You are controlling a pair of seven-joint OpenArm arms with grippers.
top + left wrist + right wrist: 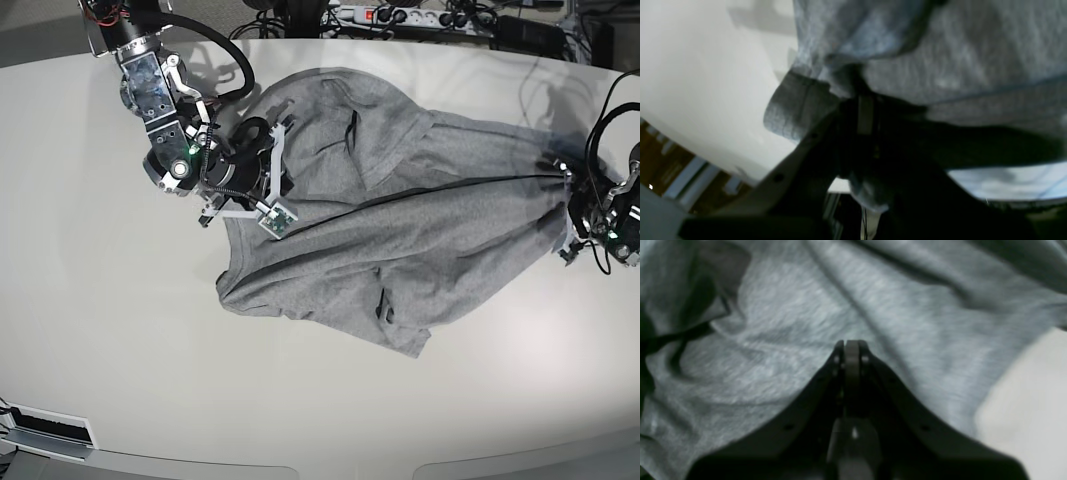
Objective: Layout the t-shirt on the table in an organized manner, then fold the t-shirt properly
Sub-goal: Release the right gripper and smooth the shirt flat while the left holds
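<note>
While it covers most of the view, the off-white tabletop (100,340) carries the grey t-shirt (400,240), which lies rumpled across its middle and far-right part, plain side up, with folds running left to right. The left pincer (862,100) at the right edge is clamped on a bunched edge of the cloth. The right pincer (850,345), at the shirt's far-left part, has its jaws pressed together on the fabric, pinching a bit of it.

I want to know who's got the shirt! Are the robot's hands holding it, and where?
The left gripper pinches the t-shirt at its edge. The right gripper is shut, apparently on cloth at the shirt's left part.
</note>
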